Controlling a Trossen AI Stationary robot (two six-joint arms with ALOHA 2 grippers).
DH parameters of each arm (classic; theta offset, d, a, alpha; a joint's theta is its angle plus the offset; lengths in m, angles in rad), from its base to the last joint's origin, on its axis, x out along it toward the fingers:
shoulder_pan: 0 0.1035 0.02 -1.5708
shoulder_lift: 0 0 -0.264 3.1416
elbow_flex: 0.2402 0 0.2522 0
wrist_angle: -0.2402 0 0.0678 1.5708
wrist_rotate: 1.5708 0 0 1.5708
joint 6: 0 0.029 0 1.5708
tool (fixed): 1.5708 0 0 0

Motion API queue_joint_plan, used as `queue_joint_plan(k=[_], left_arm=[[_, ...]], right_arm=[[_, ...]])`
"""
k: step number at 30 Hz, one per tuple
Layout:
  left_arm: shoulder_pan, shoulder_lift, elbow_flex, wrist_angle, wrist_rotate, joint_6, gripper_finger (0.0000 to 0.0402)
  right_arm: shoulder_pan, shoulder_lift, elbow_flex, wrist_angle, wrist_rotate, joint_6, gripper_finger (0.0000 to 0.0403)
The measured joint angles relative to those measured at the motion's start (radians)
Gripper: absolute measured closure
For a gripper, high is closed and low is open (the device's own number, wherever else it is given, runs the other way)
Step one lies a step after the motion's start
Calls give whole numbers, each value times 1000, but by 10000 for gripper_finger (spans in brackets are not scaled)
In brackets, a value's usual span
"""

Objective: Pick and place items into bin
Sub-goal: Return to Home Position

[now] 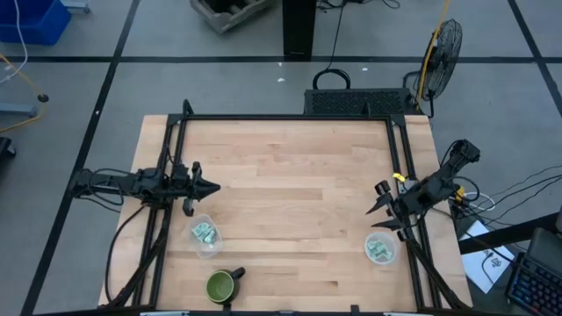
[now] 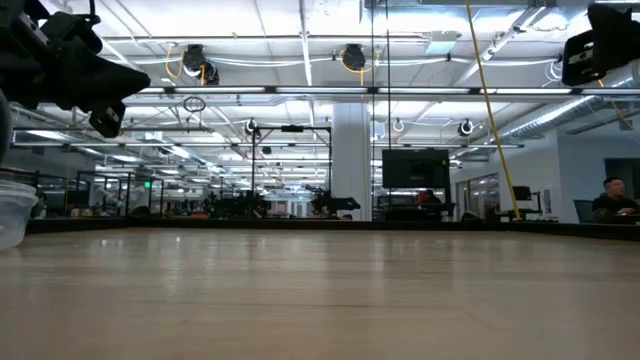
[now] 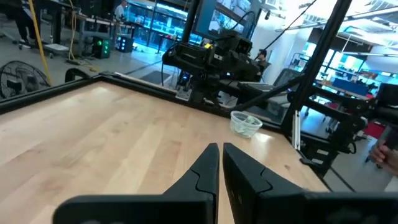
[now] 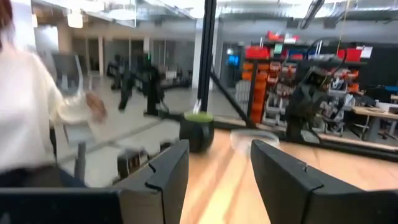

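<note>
Pale green-and-white packets lie inside two clear cups on the table's near half: one cup (image 1: pixel 204 234) near the left side, the other (image 1: pixel 380 248) near the right edge. My left gripper (image 1: pixel 213 186) hovers shut above the table, just beyond the left cup, pointing toward the right. Its wrist view shows the shut fingers (image 3: pixel 219 163) and the far cup (image 3: pixel 245 122) with packets in it. My right gripper (image 1: pixel 376 209) hangs open over the right side, just beyond the right cup. In the right wrist view my right gripper (image 4: pixel 217 158) stands part open and holds nothing.
A dark green mug (image 1: pixel 224 285) stands at the table's near edge, left of centre, and shows in the right wrist view as a mug (image 4: pixel 198 132). A black frame runs along the table's left, right and far sides. A person's white sleeve (image 4: pixel 31 93) shows beyond the table. Bare wood fills the middle.
</note>
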Motion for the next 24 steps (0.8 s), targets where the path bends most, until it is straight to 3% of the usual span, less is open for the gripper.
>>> queue_joint_plan(k=[6, 12, 14, 17, 24], left_arm=[[0, 0, 0, 3, -2, 0, 376], [0, 0, -1, 13, -3, 0, 376], [0, 0, -1, 14, -3, 0, 376], [0, 0, -1, 17, -3, -1, 376], [0, 0, -1, 17, -3, -1, 376]], right_arm=[[0, 0, 0, -86, 34, -121, 236], [0, 18, -1, -100, 388, -31, 236], [0, 31, -1, -102, 455, -6, 236], [0, 53, -2, -105, 440, 4, 236], [0, 108, -2, -102, 186, 11, 236]])
